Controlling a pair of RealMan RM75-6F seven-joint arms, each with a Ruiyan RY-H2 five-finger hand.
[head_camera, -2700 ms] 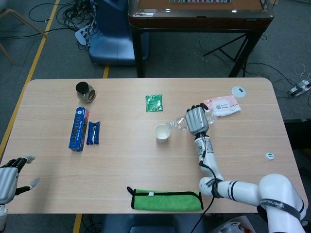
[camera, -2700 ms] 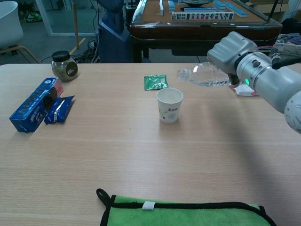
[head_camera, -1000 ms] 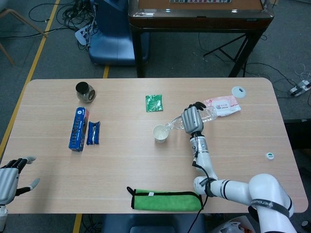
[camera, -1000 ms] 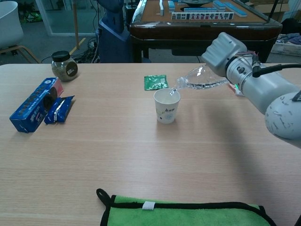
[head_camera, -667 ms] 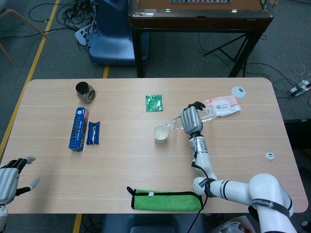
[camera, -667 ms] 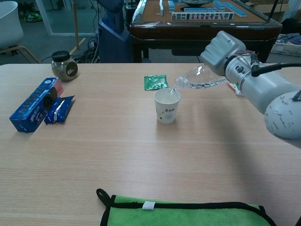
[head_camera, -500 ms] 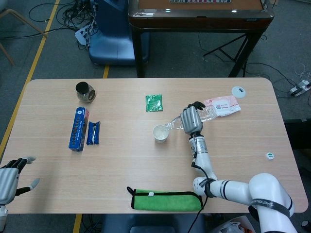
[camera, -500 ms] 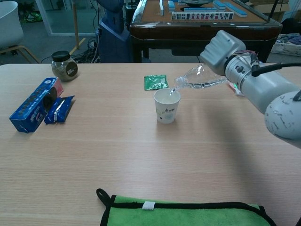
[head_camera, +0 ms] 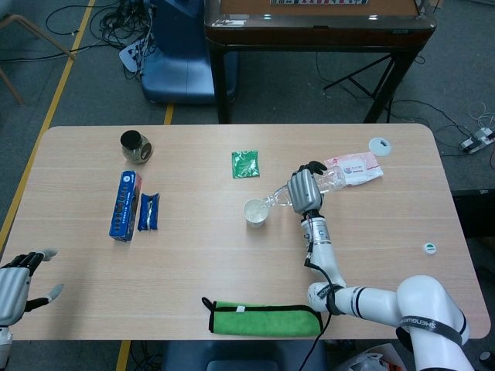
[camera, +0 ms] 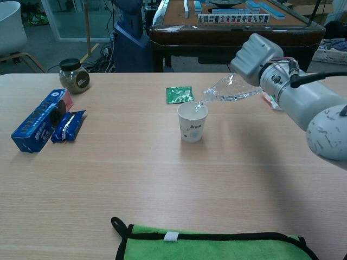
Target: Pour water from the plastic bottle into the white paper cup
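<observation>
The white paper cup [head_camera: 254, 212] [camera: 192, 122] stands upright near the table's middle. My right hand [head_camera: 304, 190] [camera: 255, 53] grips a clear plastic bottle [head_camera: 288, 195] [camera: 227, 89], tipped with its open mouth down over the cup's rim. A thin stream of water runs from the mouth into the cup. My left hand [head_camera: 15, 281] hangs off the table's near left corner, fingers apart, holding nothing.
A green packet [head_camera: 245, 164] lies behind the cup. A blue box [head_camera: 122, 205], a blue wrapper [head_camera: 148, 212] and a dark jar [head_camera: 135, 145] sit at the left. A green cloth [head_camera: 265, 318] lies at the front edge; a pink-white packet [head_camera: 356, 168] and a white lid [head_camera: 379, 144] at the right.
The bottle has been brought left and tipped over the cup, and water now runs into it. Over the last second the hand and bottle have barely moved. The left hand stays put.
</observation>
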